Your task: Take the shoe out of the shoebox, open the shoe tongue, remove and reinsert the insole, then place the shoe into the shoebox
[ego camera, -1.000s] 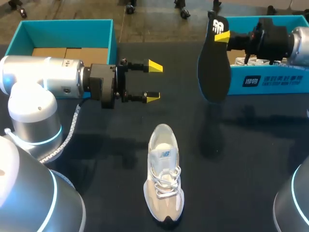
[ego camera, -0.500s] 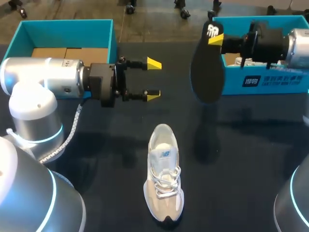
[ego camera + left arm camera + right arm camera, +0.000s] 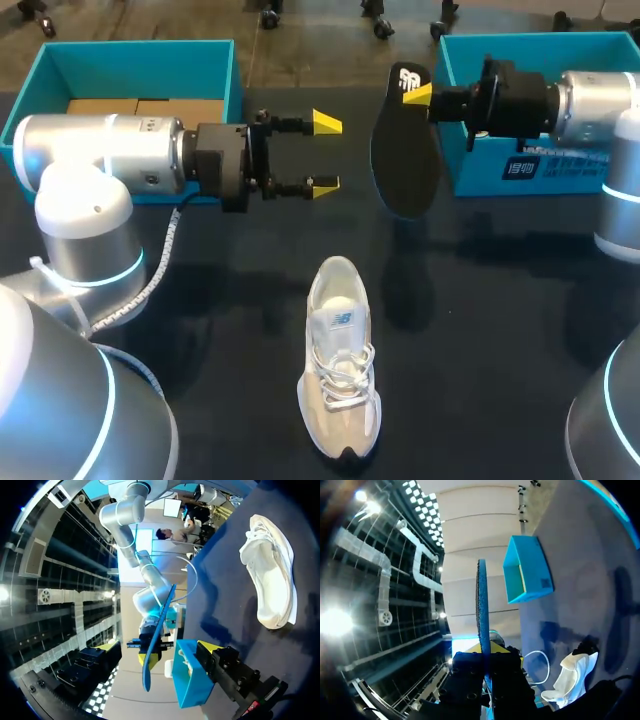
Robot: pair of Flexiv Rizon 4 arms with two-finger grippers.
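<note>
Black insole (image 3: 405, 165), likely light and floppy, hangs beyond the heel of the sneaker (image 3: 340, 370), pinched at one end by your right gripper (image 3: 414, 94). Left gripper (image 3: 325, 153) is spread, holding nothing. Support it mid-length when reinserting.

- A dark, matte table (image 3: 500, 330) is seen from above, its top taking up nearly the whole head view.
- Soft shadows (image 3: 405, 290) are cast across its surface by overhead light.
</note>
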